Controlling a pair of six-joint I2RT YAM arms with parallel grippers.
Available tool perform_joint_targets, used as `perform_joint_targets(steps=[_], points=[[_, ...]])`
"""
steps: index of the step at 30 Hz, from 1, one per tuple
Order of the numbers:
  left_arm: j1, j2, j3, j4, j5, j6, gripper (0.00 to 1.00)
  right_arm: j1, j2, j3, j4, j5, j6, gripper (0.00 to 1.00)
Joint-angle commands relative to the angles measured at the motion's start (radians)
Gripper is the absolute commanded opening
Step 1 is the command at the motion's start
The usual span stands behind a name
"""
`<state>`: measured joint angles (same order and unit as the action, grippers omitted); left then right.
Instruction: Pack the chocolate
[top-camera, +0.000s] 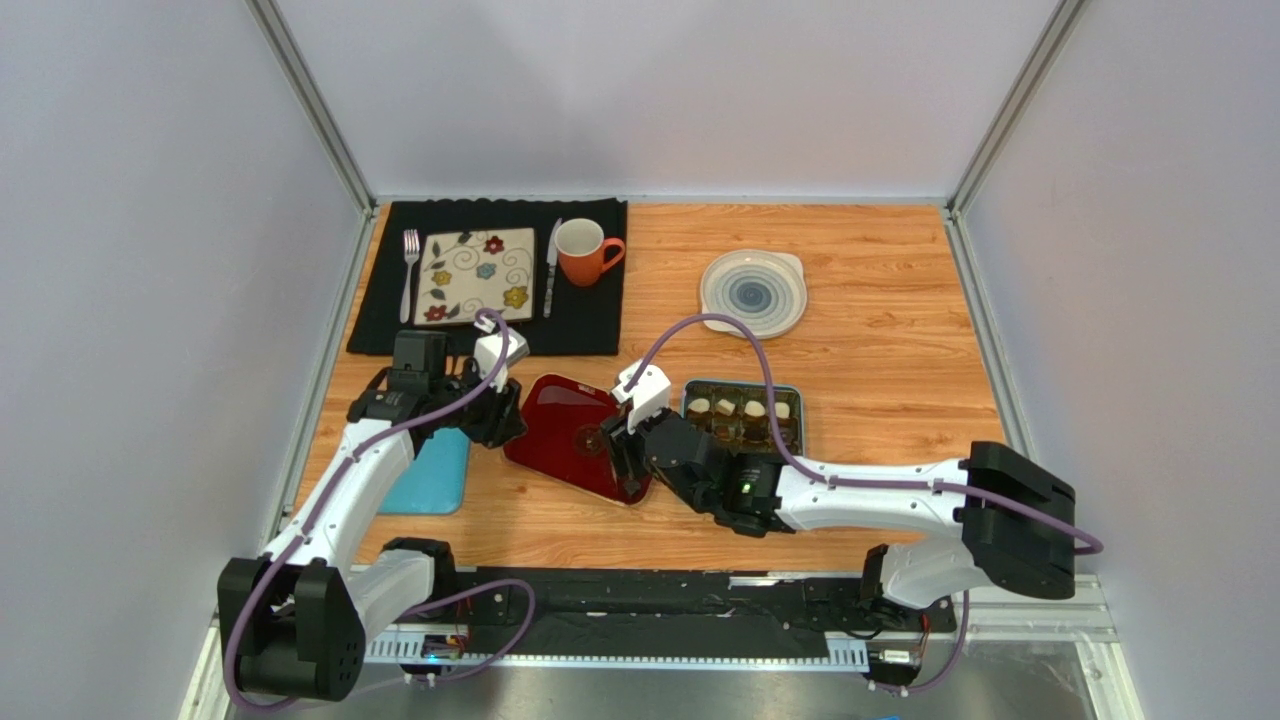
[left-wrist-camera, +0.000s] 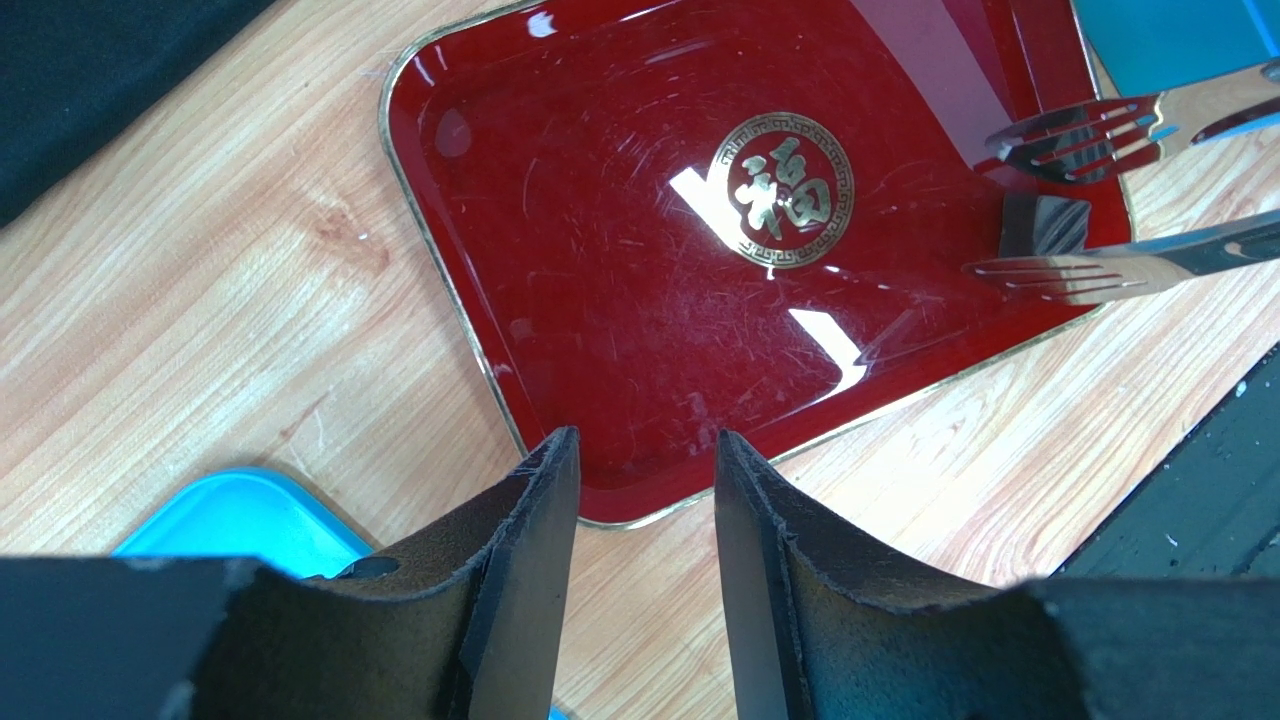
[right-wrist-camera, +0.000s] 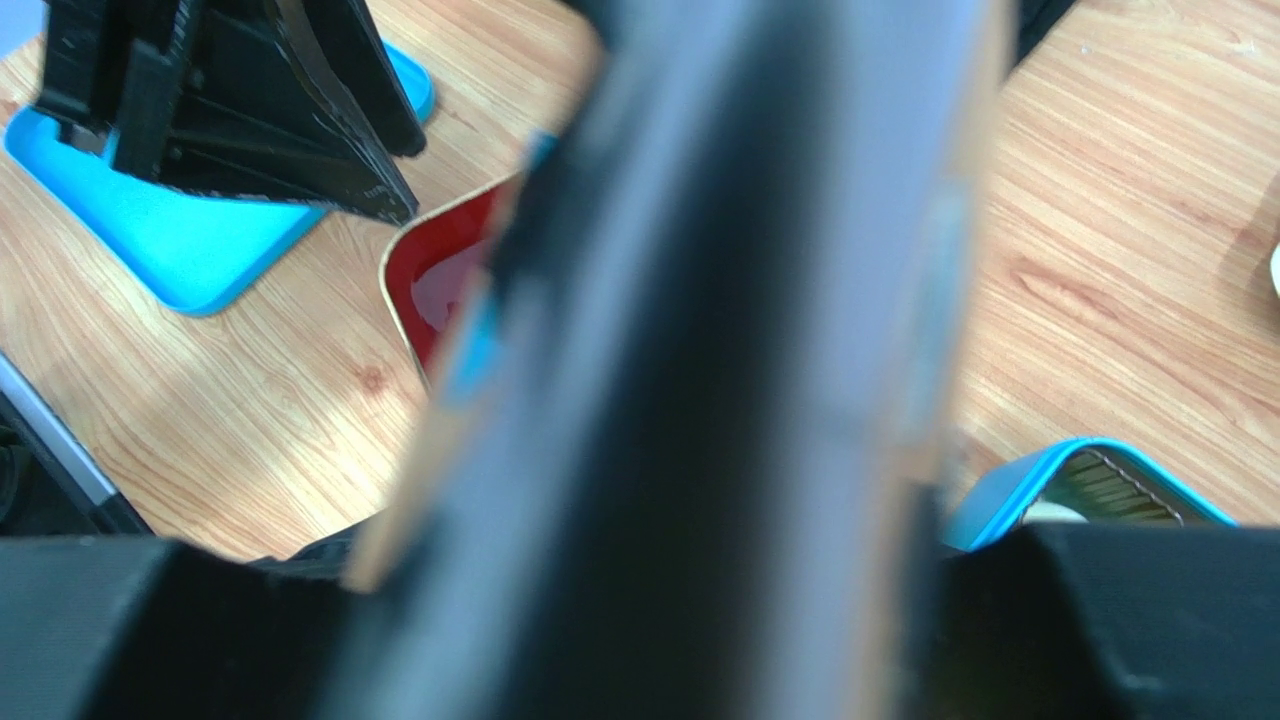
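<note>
A teal box (top-camera: 804, 408) right of centre holds a row of cream chocolates (top-camera: 738, 407). One dark square chocolate (left-wrist-camera: 1041, 225) sits between the forked tips of metal tongs (left-wrist-camera: 1070, 138) over the corner of a red tray (left-wrist-camera: 631, 300). My right gripper (top-camera: 624, 450) is shut on the tongs, which fill the right wrist view as a blur (right-wrist-camera: 706, 375). My left gripper (left-wrist-camera: 646, 450) is open and empty, above the tray's left edge; it also shows in the top view (top-camera: 493, 420). The tray's surface is otherwise bare.
A teal lid (top-camera: 428, 474) lies left of the tray and shows in both wrist views (left-wrist-camera: 241, 518) (right-wrist-camera: 166, 225). A black placemat (top-camera: 376, 323) at the back left carries a patterned plate, fork, knife and orange mug (top-camera: 583, 251). A round pale plate (top-camera: 751, 290) sits at the back right.
</note>
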<state>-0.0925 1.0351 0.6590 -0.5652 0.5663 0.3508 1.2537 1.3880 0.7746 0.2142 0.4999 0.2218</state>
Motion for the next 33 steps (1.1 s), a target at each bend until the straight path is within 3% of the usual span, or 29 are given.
perform_joint_targets(steps=[1,9,13,20,25,33], points=[[0.007,-0.007,0.019,0.002,0.003,0.028,0.47,0.003,-0.001,-0.021,0.053,0.031,0.017,0.47],[0.008,-0.007,0.021,-0.004,0.004,0.031,0.46,0.003,-0.026,-0.046,0.033,0.035,0.019,0.43],[0.008,-0.007,0.021,-0.004,0.006,0.033,0.46,0.003,-0.043,-0.043,0.031,0.035,0.024,0.36],[0.008,-0.007,0.024,-0.009,0.006,0.031,0.45,-0.004,-0.145,0.067,-0.071,0.115,-0.047,0.29],[0.008,-0.006,0.027,-0.009,0.007,0.031,0.45,-0.066,-0.268,0.118,-0.291,0.211,-0.044,0.27],[0.01,-0.009,0.022,-0.006,0.014,0.033,0.44,-0.201,-0.536,0.02,-0.656,0.308,0.142,0.24]])
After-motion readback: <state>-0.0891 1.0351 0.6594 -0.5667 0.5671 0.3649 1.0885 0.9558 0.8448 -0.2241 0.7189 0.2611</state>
